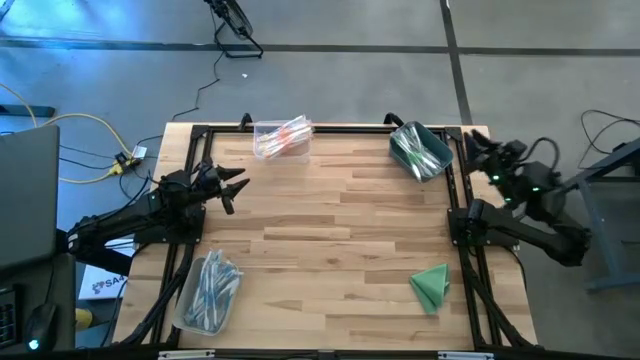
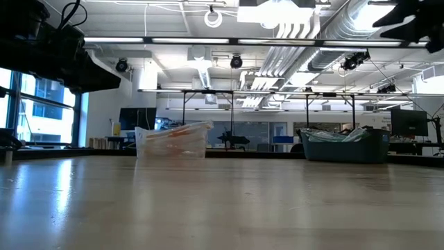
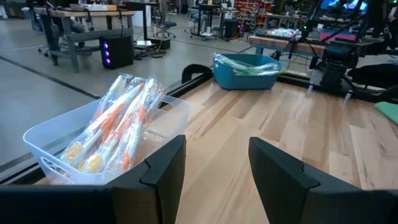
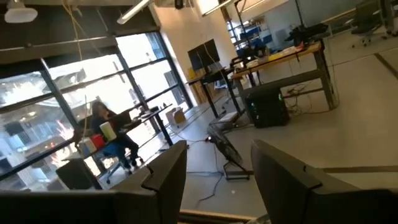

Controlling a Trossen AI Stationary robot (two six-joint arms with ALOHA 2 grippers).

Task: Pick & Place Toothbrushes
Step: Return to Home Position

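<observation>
High view showed the left jaws open, holding nothing, above the left edge of the table [image 1: 340, 215]. The right jaws, open too, were at its right edge beside the blue bin [image 1: 445, 152]. Toothbrushes [image 1: 283, 137] lay in that bin, the transparent bin [image 1: 262, 150] and the gray bin [image 1: 186, 318], all at edges, bare wood between.

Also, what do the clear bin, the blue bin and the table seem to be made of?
Clear bin: likely thin glossy plastic; orange toothbrushes show through its wall.
Blue bin: probably opaque plastic, smooth and evenly coloured.
Table: looks like varnished wood strips; grain and joints show, with a soft sheen.
</observation>
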